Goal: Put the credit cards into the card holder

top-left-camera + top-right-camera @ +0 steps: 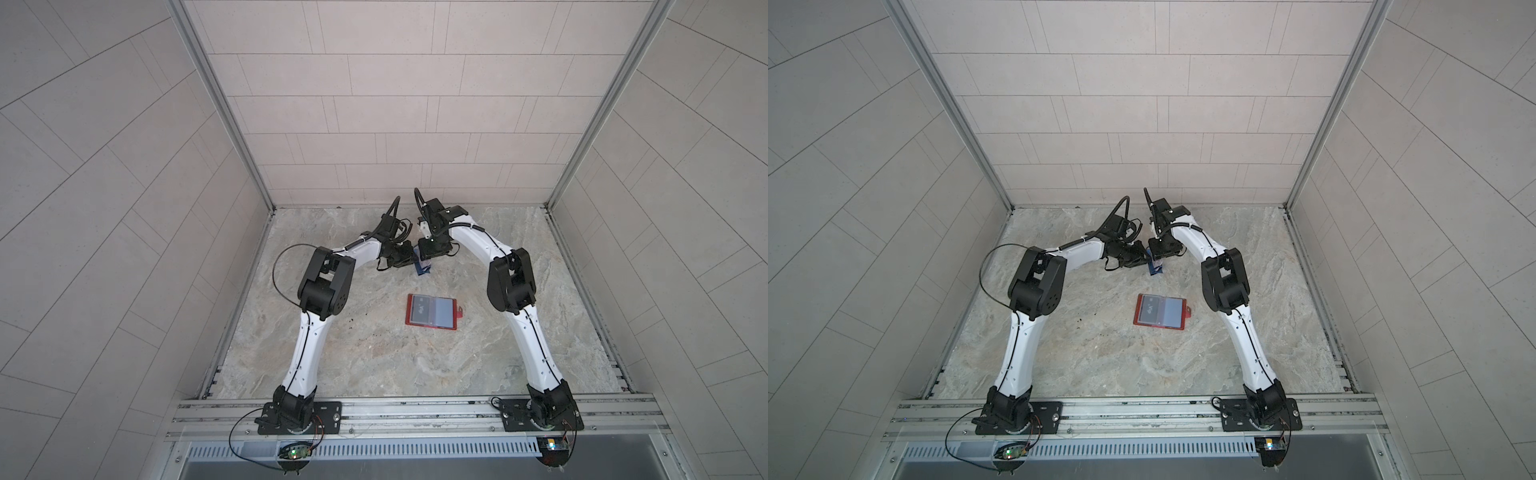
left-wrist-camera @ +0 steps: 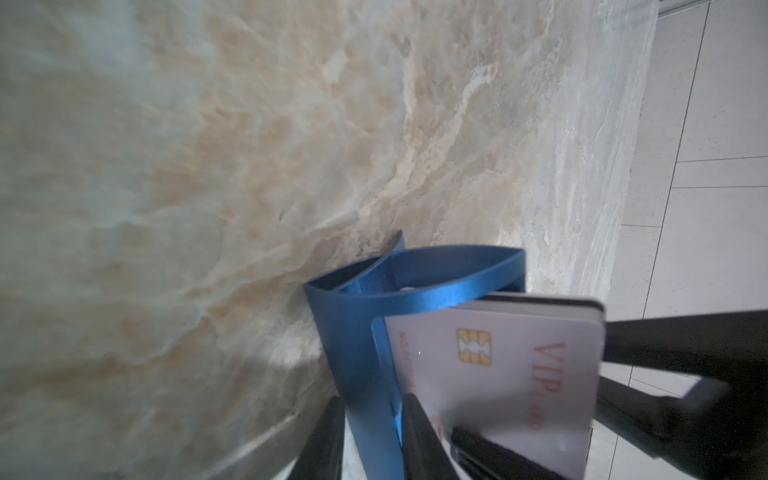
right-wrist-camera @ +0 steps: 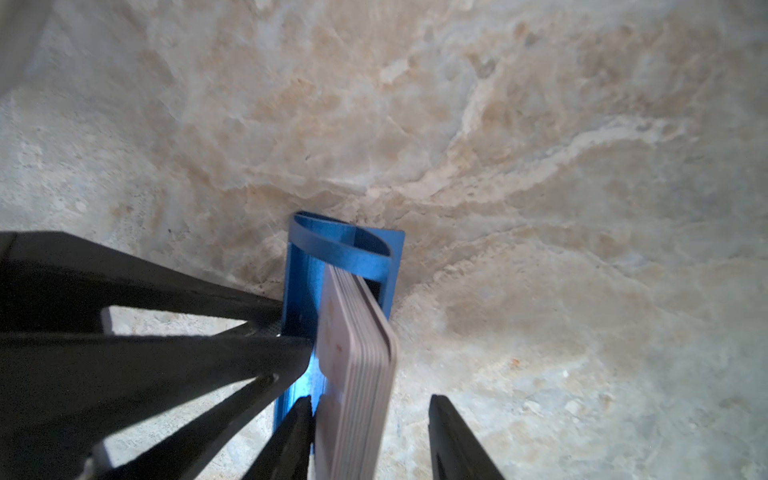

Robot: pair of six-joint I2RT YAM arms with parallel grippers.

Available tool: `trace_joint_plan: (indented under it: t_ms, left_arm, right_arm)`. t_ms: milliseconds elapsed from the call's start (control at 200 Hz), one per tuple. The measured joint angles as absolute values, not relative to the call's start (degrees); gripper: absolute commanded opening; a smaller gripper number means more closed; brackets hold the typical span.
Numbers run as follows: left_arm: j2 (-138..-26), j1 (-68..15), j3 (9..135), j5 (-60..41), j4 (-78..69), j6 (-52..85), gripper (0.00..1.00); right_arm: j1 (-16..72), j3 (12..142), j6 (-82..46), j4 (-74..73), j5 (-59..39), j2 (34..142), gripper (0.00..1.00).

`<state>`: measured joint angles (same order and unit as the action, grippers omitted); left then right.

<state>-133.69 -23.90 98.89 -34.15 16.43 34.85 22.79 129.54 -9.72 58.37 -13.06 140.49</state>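
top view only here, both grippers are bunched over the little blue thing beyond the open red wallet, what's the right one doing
observer: The right gripper is open. Its fingers straddle a stack of cards standing in the blue stand, with a clear gap on one side.
operator: and the left one
observer: The left gripper has a finger on each side of the stand's upright plate and looks closed on it, not on the cards.

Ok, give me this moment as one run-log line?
left gripper: shut on blue card stand | right gripper: open, straddling card stack | red card holder: open flat, grey VIP card sleeved
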Motion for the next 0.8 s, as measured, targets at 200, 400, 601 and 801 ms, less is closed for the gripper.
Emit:
trace_joint_plan:
  t_ms: [200, 400, 601, 801]
  left_arm:
    - [-133.7, -23.9, 98.9, -34.1, 16.4, 34.9, 0.27]
    - [-133.7, -23.9, 98.9, -34.0, 16.4, 34.9, 0.27]
    - [-133.7, -23.9, 98.9, -34.0, 16.4, 34.9, 0.26]
    - [-133.7, -23.9, 98.9, -34.0, 16.4, 34.9, 0.26]
  right_arm:
    - [22.9, 129.6, -9.9, 58.5, -12.6, 140.5, 0.46]
    - [22.9, 129.6, -10.3, 58.5, -12.6, 140.5, 0.46]
    - [22.9, 129.6, -10.6, 58.6, -12.6, 140.0, 0.44]
    - [22.8, 129.6, -10.8, 58.8, -12.4, 138.4, 0.40]
